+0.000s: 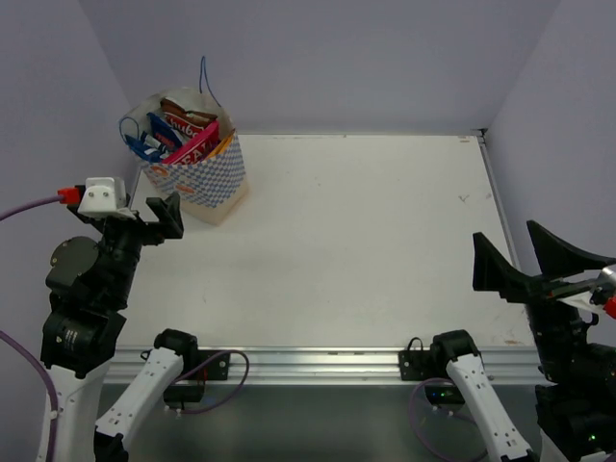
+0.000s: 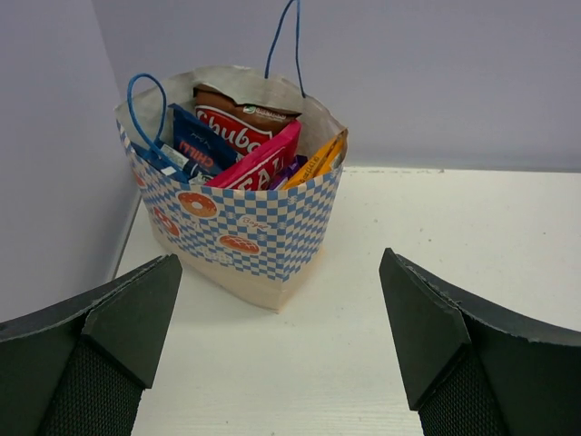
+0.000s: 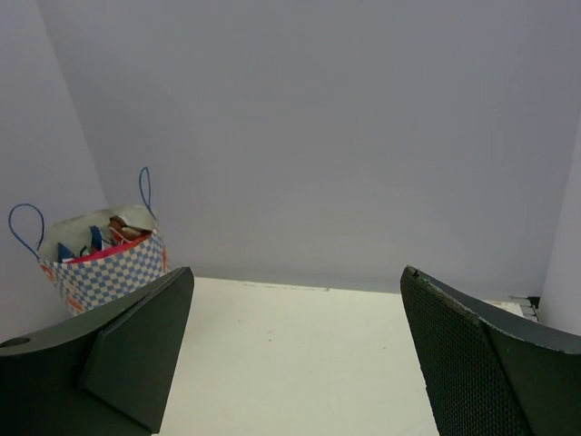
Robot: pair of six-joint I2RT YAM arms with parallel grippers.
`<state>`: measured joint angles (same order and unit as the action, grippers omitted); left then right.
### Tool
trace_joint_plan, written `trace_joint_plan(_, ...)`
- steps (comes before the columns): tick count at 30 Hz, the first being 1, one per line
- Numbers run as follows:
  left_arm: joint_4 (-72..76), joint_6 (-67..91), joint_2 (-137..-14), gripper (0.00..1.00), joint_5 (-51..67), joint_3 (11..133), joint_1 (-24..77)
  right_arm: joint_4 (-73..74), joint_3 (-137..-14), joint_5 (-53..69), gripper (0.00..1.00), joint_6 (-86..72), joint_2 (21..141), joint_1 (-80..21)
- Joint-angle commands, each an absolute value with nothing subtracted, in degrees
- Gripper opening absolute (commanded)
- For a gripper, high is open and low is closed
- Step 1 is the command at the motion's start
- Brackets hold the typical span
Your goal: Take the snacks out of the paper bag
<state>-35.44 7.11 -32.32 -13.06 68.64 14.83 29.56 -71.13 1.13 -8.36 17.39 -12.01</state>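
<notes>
The paper bag stands upright at the table's far left corner, cream with blue-and-white checkered sides and blue string handles. It also shows in the left wrist view and far left in the right wrist view. Several snacks stand inside: a brown-and-white packet, a blue packet, a red-pink packet, an orange one and a purple one. My left gripper is open and empty, just in front of the bag. My right gripper is open and empty at the near right.
White table top with lilac walls at the back and both sides. An aluminium rail runs along the near edge, with both arm bases mounted on it.
</notes>
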Motion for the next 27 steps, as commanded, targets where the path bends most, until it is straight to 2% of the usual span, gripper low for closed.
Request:
trace_joint_plan(1, -35.2, 7.5, -32.0, 1.0, -12.0, 68.8, 15.2, 28.6, -70.3, 2.5, 0.99, -9.1, 16.2, -12.2)
trace_joint_plan(7, -35.2, 5.8, -32.6, 1.0, -10.6, 68.7, 15.3, 29.1, -69.5, 5.9, 0.99, -10.0, 16.8, -12.2)
trace_joint_plan(11, -36.1, 4.2, -38.8, 1.0, -5.9, 70.6, 15.3, 30.8, -69.4, 11.8, 0.99, -11.5, 19.9, -12.2)
trace_joint_plan(22, -27.8, 3.2, -70.3, 1.0, -7.0, 82.7, 14.8, 33.9, -65.7, 24.5, 0.99, -12.9, 28.0, -12.2)
trace_joint_plan(27, -28.6, 3.2, -85.5, 0.93, -5.5, 90.8, 11.9, 32.2, -62.1, 27.0, 0.99, -14.2, 28.0, -12.2)
